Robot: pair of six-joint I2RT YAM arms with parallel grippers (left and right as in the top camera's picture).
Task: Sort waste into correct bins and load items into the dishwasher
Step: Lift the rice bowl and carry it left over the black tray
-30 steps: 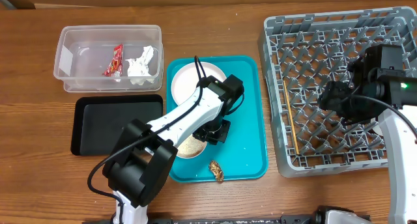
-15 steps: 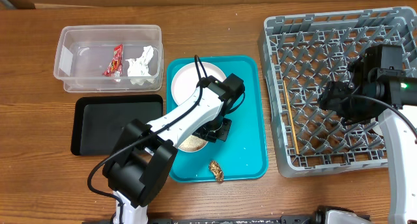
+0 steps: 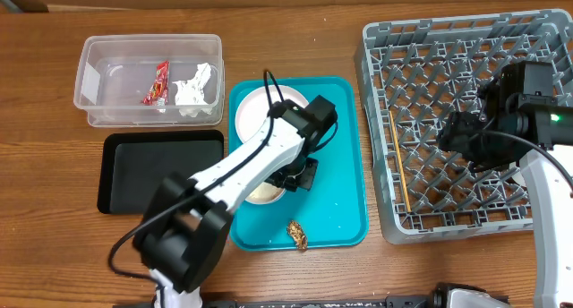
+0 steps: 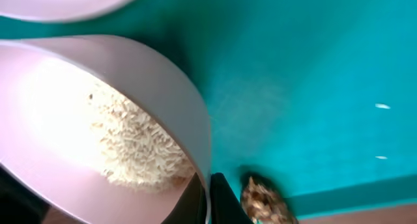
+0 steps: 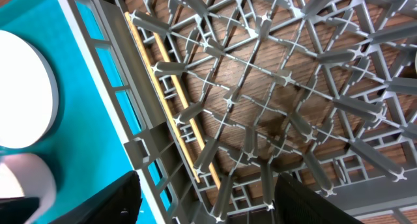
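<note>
- Left gripper (image 4: 207,199) clamps the rim of the small white rice-filled dish (image 4: 78,68), over the teal plastic tray (image 4: 293,68).
- Right gripper (image 5: 208,201) gapes empty above the grey pegged plastic rack (image 5: 306,81).
- Thin wooden chopsticks (image 5: 171,87) racked; red crumpled wrapper (image 3: 159,82) and white napkin (image 3: 192,87) in the clear tub (image 3: 107,53). Rice (image 4: 133,149), brown food lump (image 4: 260,196) and dish are left.

One each: tub (image 3: 112,84), black tray (image 3: 161,169), teal tray (image 3: 345,165), rack (image 3: 448,57), wrapper (image 3: 159,82), napkin (image 3: 192,89), lump (image 3: 297,235), plate (image 3: 255,115), bowl (image 4: 150,81).

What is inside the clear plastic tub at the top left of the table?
The clear tub holds a red wrapper and, beside it, a crumpled white napkin. Anything that may lie under the napkin is covered and cannot be seen.
</note>
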